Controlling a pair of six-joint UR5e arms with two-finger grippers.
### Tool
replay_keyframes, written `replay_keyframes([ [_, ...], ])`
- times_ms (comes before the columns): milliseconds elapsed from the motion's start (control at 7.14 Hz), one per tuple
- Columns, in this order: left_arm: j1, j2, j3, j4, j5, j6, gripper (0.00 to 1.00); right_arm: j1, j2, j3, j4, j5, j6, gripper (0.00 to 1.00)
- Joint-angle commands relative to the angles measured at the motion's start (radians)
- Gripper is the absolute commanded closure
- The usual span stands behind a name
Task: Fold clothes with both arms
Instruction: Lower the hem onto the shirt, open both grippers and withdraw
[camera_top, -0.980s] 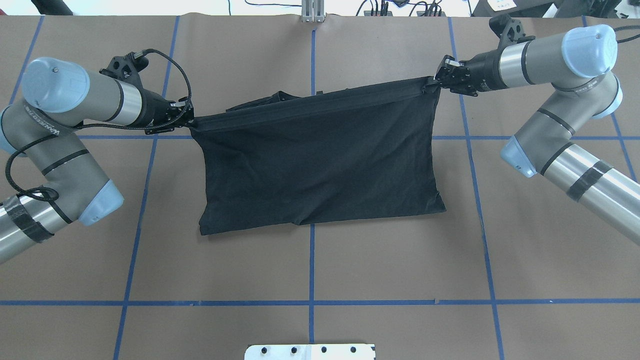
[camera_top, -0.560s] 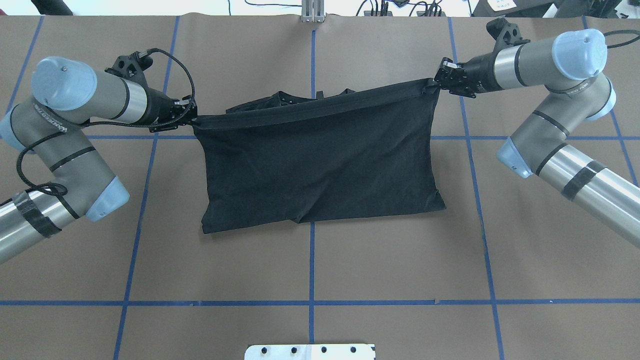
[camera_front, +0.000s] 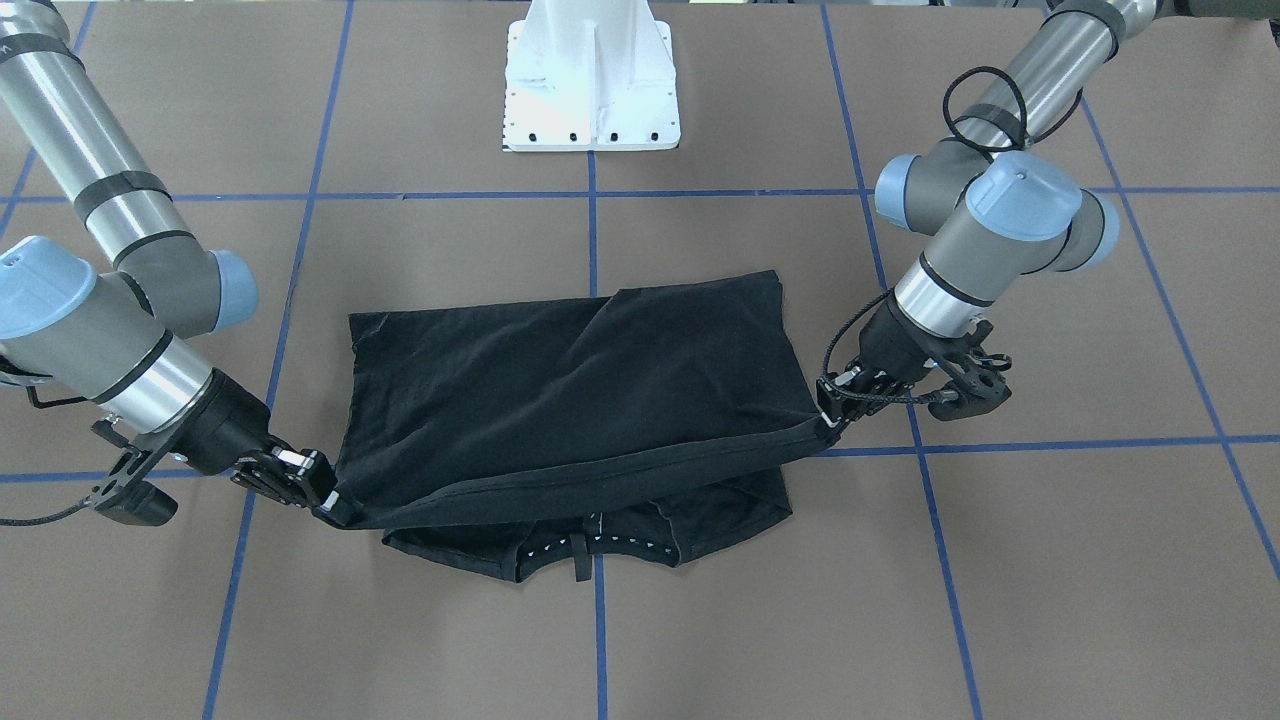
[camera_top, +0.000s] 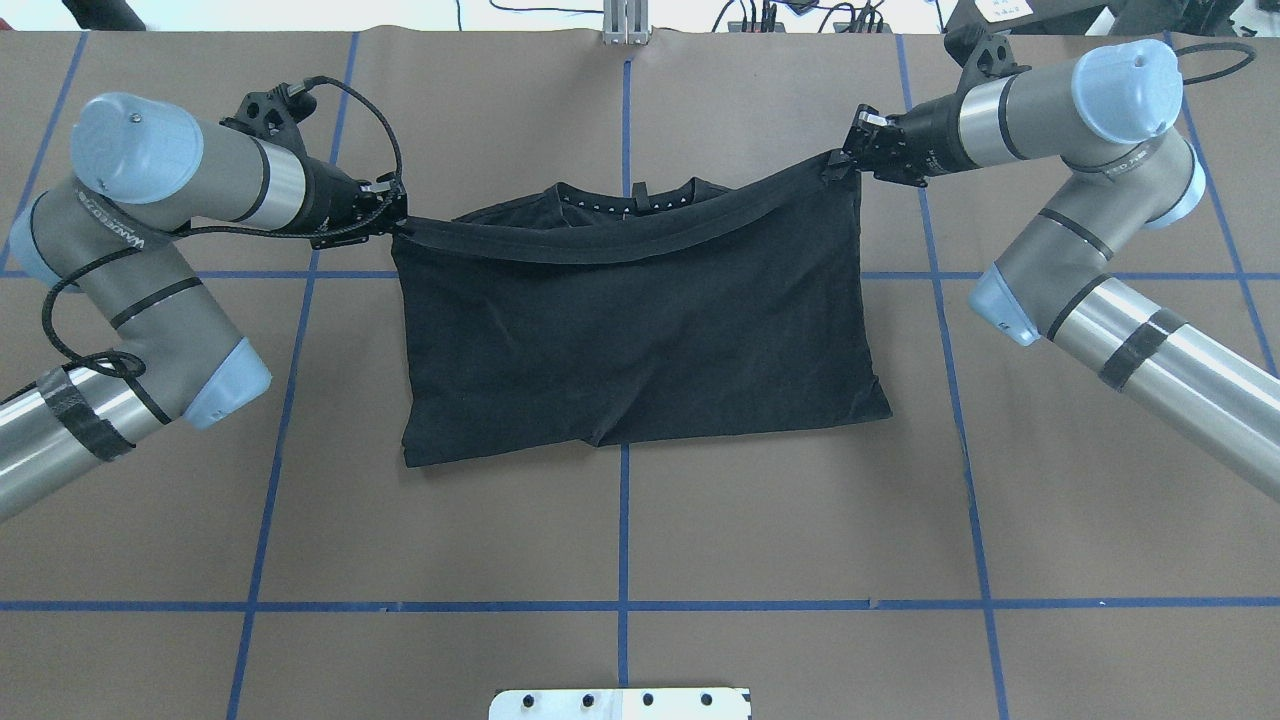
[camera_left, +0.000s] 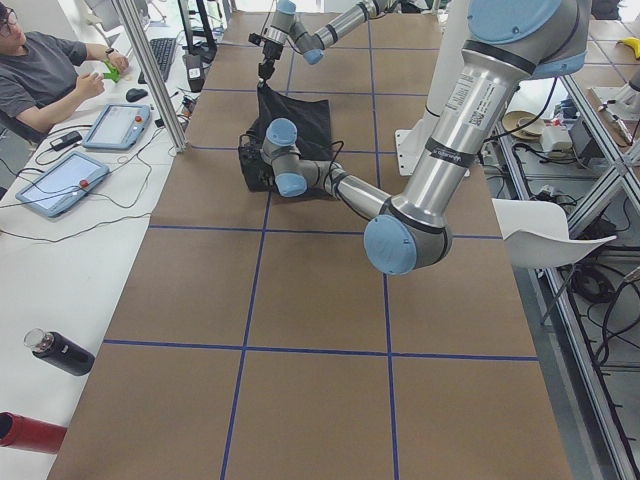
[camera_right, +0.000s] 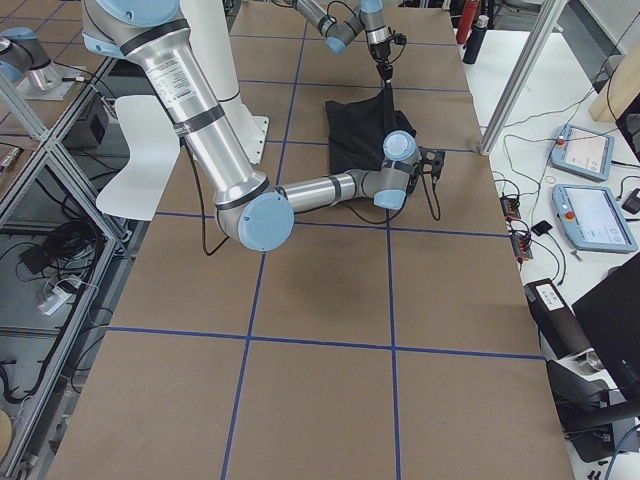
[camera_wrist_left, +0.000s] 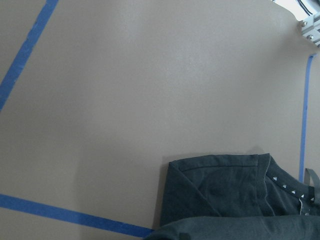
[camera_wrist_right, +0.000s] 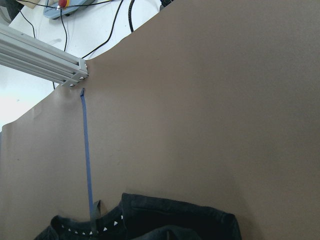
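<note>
The black T-shirt (camera_top: 640, 340) lies folded across the middle of the table, its print hidden. Its upper layer is raised along the far edge, and that hem sags between my two grippers. My left gripper (camera_top: 397, 214) is shut on the hem's left corner, and my right gripper (camera_top: 843, 160) is shut on the right corner. The studded collar (camera_top: 630, 201) shows on the table just beyond the hem. From the front, the shirt (camera_front: 580, 390) hangs between the left gripper (camera_front: 829, 421) and the right gripper (camera_front: 322, 498). Both wrist views catch the collar (camera_wrist_right: 165, 220), a sleeve (camera_wrist_left: 220, 187) and part of the raised hem.
The white pedestal base (camera_front: 592, 80) stands on the robot's side of the shirt. Blue tape lines (camera_top: 622, 520) grid the brown table. An aluminium post (camera_top: 625, 20) stands at the far edge. A person (camera_left: 45, 70) sits at a side desk with tablets (camera_left: 117, 125).
Both grippers have carried the hem farther from the robot and closer together. The hem has gone from taut to sagging, and more of the collar shows.
</note>
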Motion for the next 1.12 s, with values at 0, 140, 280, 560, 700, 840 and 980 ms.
replay_keyframes([
  [0, -0.035, -0.01, 0.0, 0.006, 0.0, -0.001, 0.0, 0.002, 0.001, 0.001, -0.001, 0.012, 0.011, 0.01],
  [140, -0.065, -0.012, 0.0, 0.009, -0.006, 0.001, 0.0, 0.01, 0.001, 0.003, 0.0, 0.06, 0.025, 0.01],
  [280, -0.08, -0.01, -0.001, 0.011, -0.011, 0.002, 0.0, 0.012, -0.017, 0.026, 0.008, 0.091, 0.044, 0.01],
  [560, -0.082, -0.007, -0.07, 0.093, -0.026, 0.001, 0.0, 0.01, -0.11, 0.151, -0.004, 0.197, 0.115, 0.01],
  [700, -0.082, -0.001, -0.139, 0.166, -0.026, 0.001, 0.0, -0.001, -0.179, 0.214, -0.003, 0.243, 0.152, 0.01],
  [840, -0.082, 0.002, -0.178, 0.207, -0.026, 0.001, 0.0, -0.063, -0.273, 0.286, -0.003, 0.234, 0.154, 0.01],
  [980, -0.082, 0.004, -0.189, 0.207, -0.025, 0.001, 0.0, -0.127, -0.316, 0.302, -0.003, 0.217, 0.154, 0.01],
])
